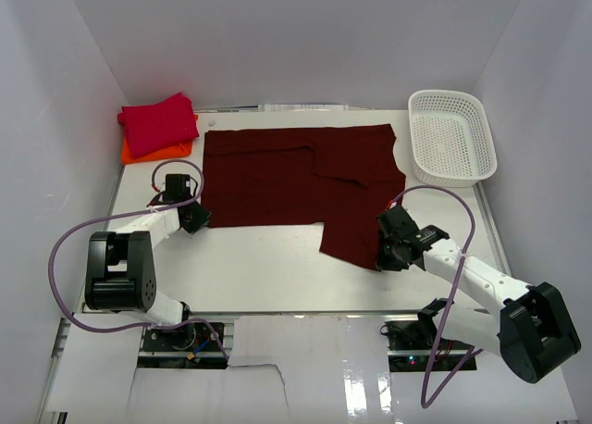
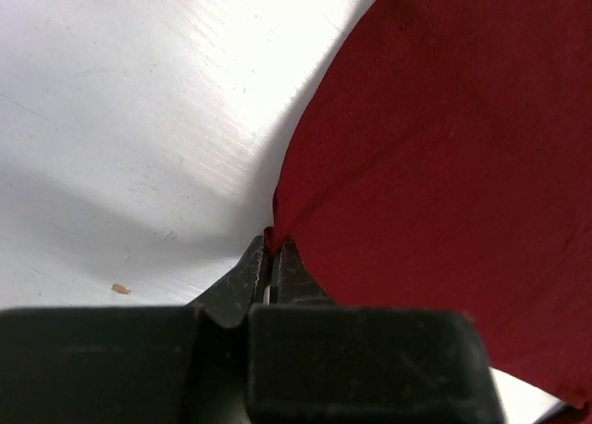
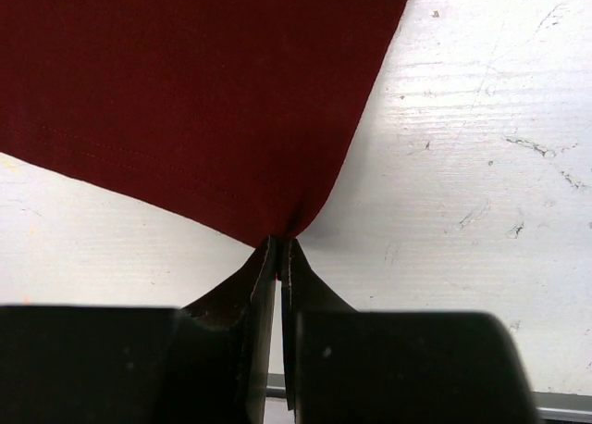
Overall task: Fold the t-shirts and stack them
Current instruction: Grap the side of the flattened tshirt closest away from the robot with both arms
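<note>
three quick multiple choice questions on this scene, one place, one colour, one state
1. Where does the white basket stand? A) far left B) far right C) near middle
2. What colour shirt lies under the crimson t-shirt? A) blue B) white C) orange
3. How is the left gripper? A) shut on the maroon t-shirt B) open C) shut on the basket
Key: B, it stands far right in the top view; C, the orange t-shirt shows beneath; A, it is closed, pinching maroon cloth.
</note>
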Controlling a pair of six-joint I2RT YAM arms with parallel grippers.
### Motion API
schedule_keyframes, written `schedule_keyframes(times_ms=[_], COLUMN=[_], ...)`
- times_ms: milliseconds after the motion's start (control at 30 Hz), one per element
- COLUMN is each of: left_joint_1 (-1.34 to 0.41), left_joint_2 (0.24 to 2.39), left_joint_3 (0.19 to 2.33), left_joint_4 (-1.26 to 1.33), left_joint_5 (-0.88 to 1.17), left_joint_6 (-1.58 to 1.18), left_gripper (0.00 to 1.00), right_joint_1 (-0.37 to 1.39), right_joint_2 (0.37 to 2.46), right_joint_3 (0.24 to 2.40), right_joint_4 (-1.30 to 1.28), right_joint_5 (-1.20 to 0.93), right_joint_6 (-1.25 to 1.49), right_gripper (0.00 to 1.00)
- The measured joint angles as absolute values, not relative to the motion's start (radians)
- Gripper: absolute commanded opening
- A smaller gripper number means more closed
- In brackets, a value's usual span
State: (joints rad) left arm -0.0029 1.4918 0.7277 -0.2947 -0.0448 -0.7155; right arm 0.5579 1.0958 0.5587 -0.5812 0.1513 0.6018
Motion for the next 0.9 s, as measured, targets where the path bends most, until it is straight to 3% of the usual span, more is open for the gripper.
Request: schedule_keyframes(times_ms=[467,900], left_joint_1=[-0.003,-0.003], left_joint_2=[1.488,1.504], left_joint_3=[0.740,0.906], left_joint_4=[-0.319,-0.366], left_joint_5=[-0.042,-0.044], left_joint_6=[-0.702,-0.690], left_gripper=[0.00,0.00], right_joint_1=[0.558,0.550], right_joint_2=[1.114,1.255], right_joint_3=[0.814,1.020], right_joint_4=[-0.693,-0.759], right_joint_5=[0.139,0.132], right_joint_6=[0.534,0.458], right_gripper=[0.08,0.08])
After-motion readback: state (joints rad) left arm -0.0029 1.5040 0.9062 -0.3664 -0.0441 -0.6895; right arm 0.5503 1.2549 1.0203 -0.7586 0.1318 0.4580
